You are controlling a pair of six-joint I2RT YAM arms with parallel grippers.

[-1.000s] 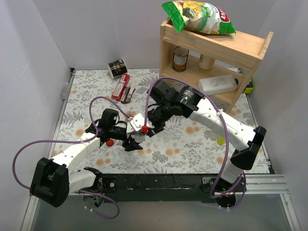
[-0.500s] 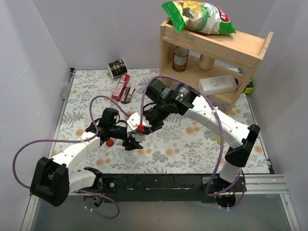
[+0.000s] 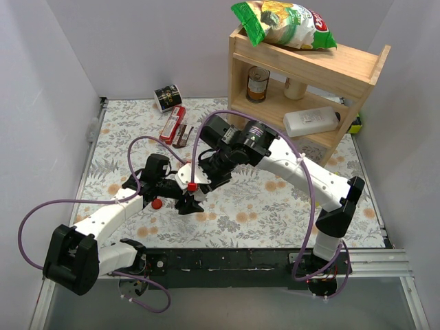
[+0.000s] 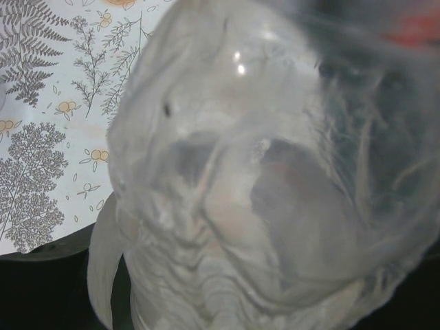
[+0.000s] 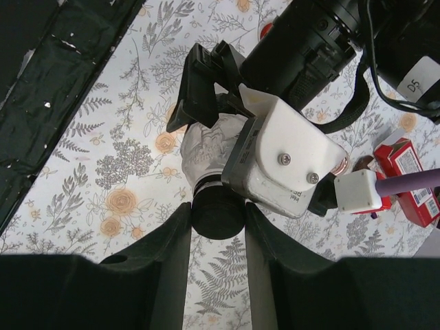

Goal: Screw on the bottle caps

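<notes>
My left gripper (image 3: 185,199) is shut on a clear, crumpled bottle (image 5: 210,148) and holds it tilted above the mat; its black fingers (image 5: 199,79) clamp the body. In the left wrist view the bottle (image 4: 261,172) fills the frame and hides the jaws. My right gripper (image 5: 217,221) is shut on the black cap (image 5: 216,210), which sits on the bottle's neck. In the top view the right gripper (image 3: 201,180) meets the left one. A red cap (image 3: 157,203) lies on the mat beside the left forearm. A dark-labelled bottle (image 3: 167,97) lies at the back. The blue cap is out of view.
A red box (image 3: 172,124) and a dark object (image 3: 184,135) lie at the back left. A wooden shelf (image 3: 306,75) at the back right holds a chips bag (image 3: 283,22), a can (image 3: 258,84) and a white jug (image 3: 313,121). A yellow-green item (image 3: 315,201) lies right.
My right gripper has stayed at the bottle held by the left gripper. The left arm has stayed in place.
</notes>
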